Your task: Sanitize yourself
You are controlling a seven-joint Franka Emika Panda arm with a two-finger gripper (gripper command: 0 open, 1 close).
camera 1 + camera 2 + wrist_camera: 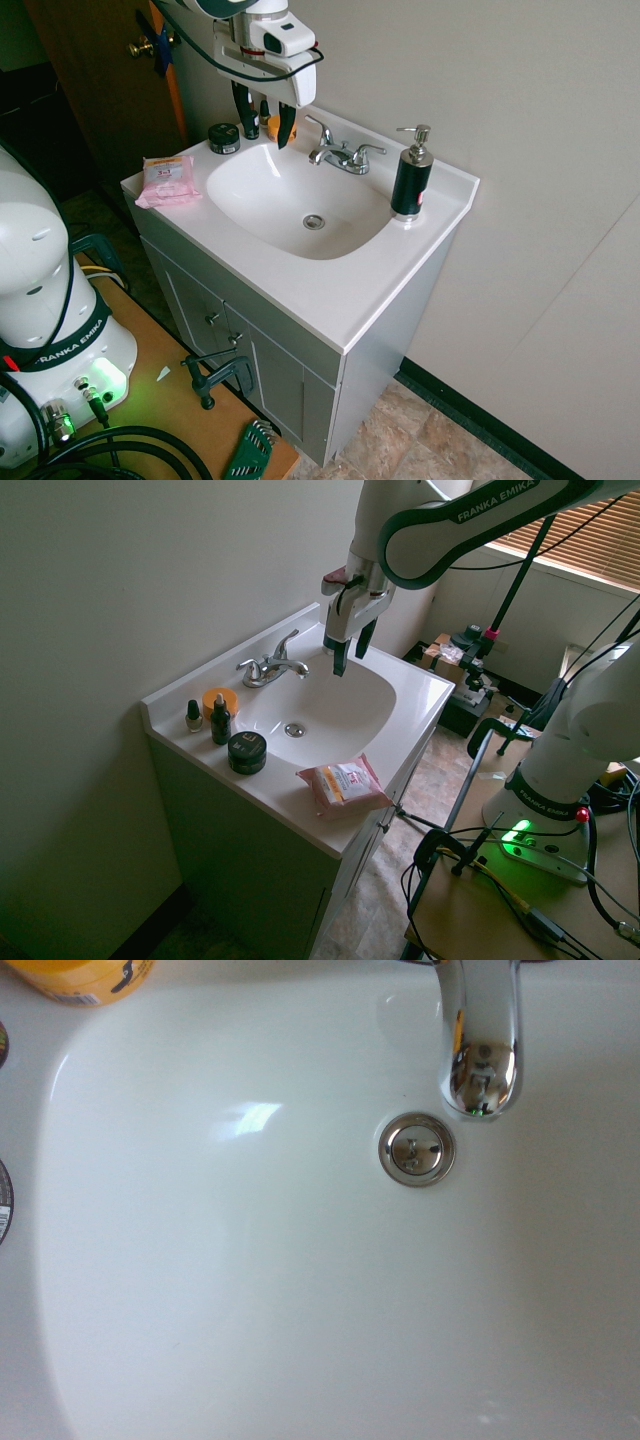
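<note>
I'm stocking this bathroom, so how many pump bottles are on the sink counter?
1: the black pump bottle with a silver top, beside the basin, near the wall, in the first exterior view. The second exterior view doesn't show it.

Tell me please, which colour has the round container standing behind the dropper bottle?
Orange, best seen in the second exterior view.

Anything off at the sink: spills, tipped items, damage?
Nothing stands out: the pump bottle and dropper bottle stand upright, the pink wipes pack lies flat, and no spill shows in the basin.
</note>
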